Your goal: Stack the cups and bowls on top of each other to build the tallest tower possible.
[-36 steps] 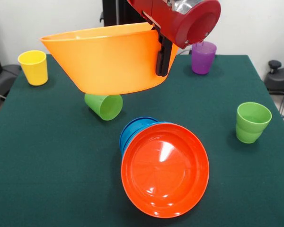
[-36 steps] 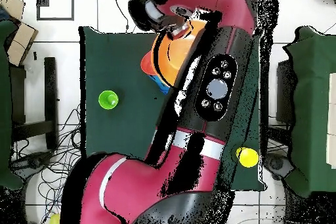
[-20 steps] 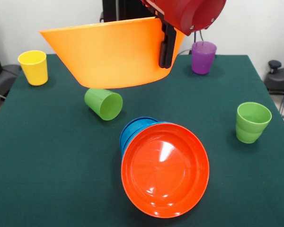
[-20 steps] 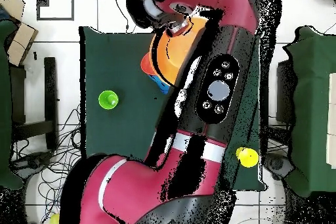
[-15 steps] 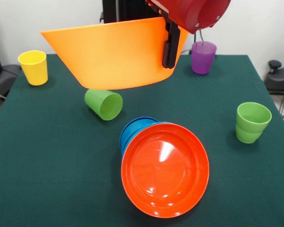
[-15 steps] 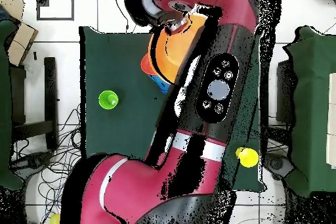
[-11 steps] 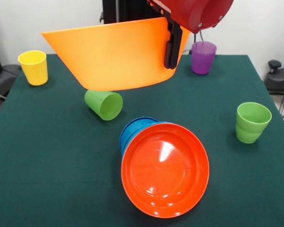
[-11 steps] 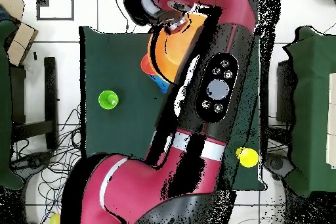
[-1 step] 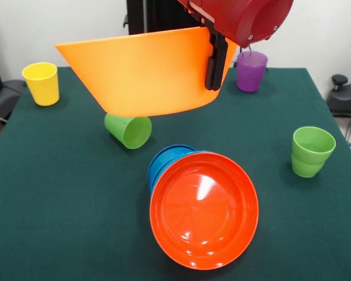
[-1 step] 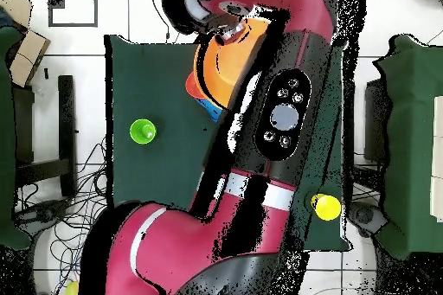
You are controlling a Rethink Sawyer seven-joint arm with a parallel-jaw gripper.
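Hanging in the air above the green felt table (image 9: pixel 58 222), the big yellow-orange bowl (image 9: pixel 143 73) is a smooth, glossy plastic cone with a wide flared mouth and a small flat base, tilted so its rim rises toward the gripper (image 9: pixel 215 61). The gripper, black and slim beneath a rounded red wrist housing, is clamped on the bowl's rim, one dark finger (image 9: pixel 213 64) lying flat down the outside wall while the other is hidden inside. Taking that held bowl as the landmark: directly beneath its base, a green cup (image 9: pixel 128 130) lies on its side, mouth turned toward the viewer, partly hidden by the bowl. Below and nearer than the bowl sits the tower (image 9: pixel 199 205), a tipped-over nest of shiny bowls whose orange-red bowl (image 9: pixel 203 209) faces outward like a dish, with blue bowls (image 9: pixel 164 161) tucked behind it; it is well apart from the gripper. Off the bowl's low rim stands a yellow cup (image 9: pixel 41 83), upright. Just behind the gripper's side of the bowl stands a translucent purple cup (image 9: pixel 251 70), upright too. Farther out on that same side, a second green cup (image 9: pixel 311 151) stands upright and alone. From overhead, the red arm (image 10: pixel 260 136) covers much of the table, with the yellow-orange bowl showing beside it.
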